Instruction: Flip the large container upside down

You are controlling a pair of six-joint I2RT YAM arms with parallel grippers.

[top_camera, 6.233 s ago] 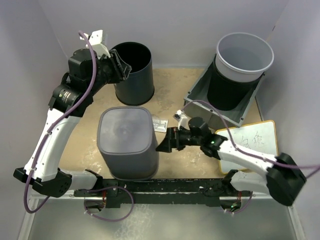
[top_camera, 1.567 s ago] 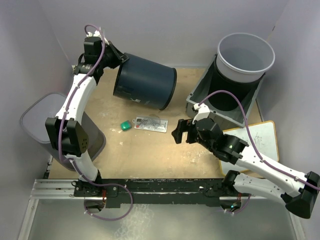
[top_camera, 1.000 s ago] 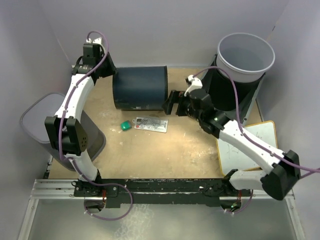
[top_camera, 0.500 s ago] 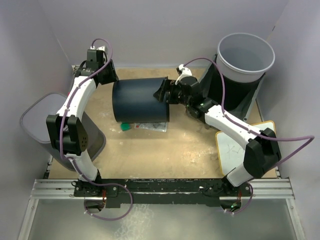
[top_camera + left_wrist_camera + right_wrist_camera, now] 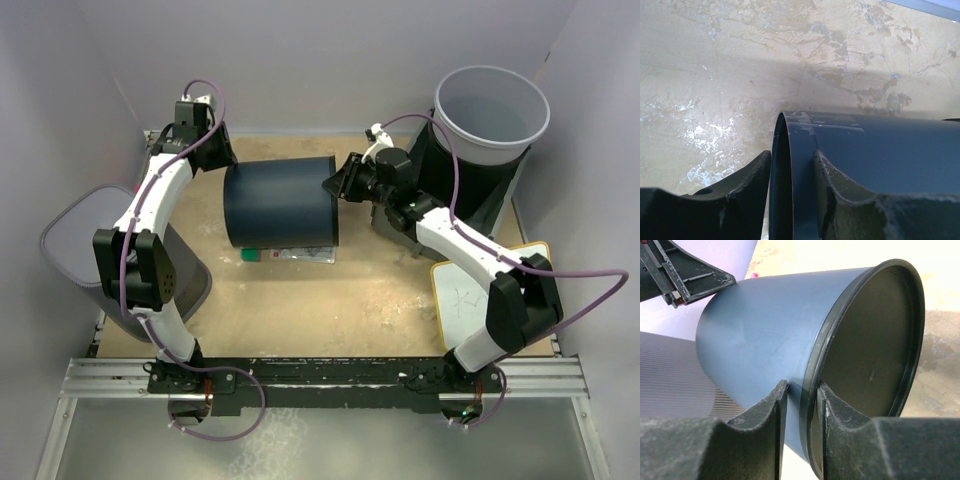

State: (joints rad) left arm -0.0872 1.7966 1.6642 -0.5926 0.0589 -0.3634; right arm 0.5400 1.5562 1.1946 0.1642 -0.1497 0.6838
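The large container (image 5: 280,205) is a dark blue round bin lying on its side, mouth to the left and base to the right. My left gripper (image 5: 224,172) is at its mouth. In the left wrist view the left gripper (image 5: 791,152) straddles the rim wall (image 5: 782,175), with one finger inside and one on the outer wall. My right gripper (image 5: 336,184) is at the base end. In the right wrist view the right gripper (image 5: 803,385) is shut on the black base rim (image 5: 815,405), one finger on the side wall and one on the base face.
A grey square bin (image 5: 70,235) leans at the left wall. A white bucket (image 5: 490,100) sits in a black bin inside a grey tray (image 5: 505,215) at back right. A whiteboard (image 5: 470,300) lies front right. A card (image 5: 300,255) and a small green piece (image 5: 250,255) peek out below the container.
My right gripper, wide open a second ago, reached the container's base and shut on its rim. The container was tipped onto its side and brought forward. The left arm moved well down and across.
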